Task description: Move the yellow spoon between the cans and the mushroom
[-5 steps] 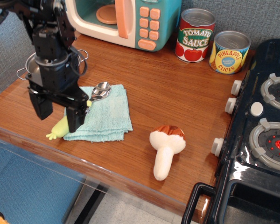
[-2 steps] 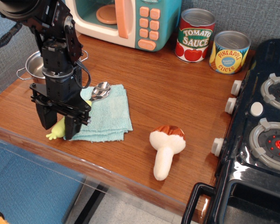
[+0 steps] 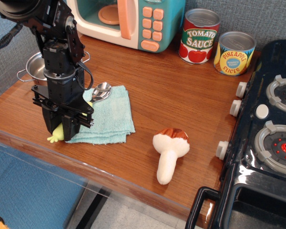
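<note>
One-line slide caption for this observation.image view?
Gripper closed around the yellow spoon handle on the teal cloth; cans and mushroom sit apart.

The gripper [image 3: 61, 128] was higher up a second ago, with its two fingers spread wide apart above the end of the yellow spoon [image 3: 74, 114]. Then it came down, so the fingers stood one on each side of the spoon's handle. Now the fingers have moved in close together, and the yellow handle sits squeezed between them. The arm has also turned a little and leaned over toward the spoon as it came down. More of the handle is hidden behind the black fingers now, and only the nubby end pokes out at the bottom left. The spoon's shiny bowl shows at the upper right.
</note>
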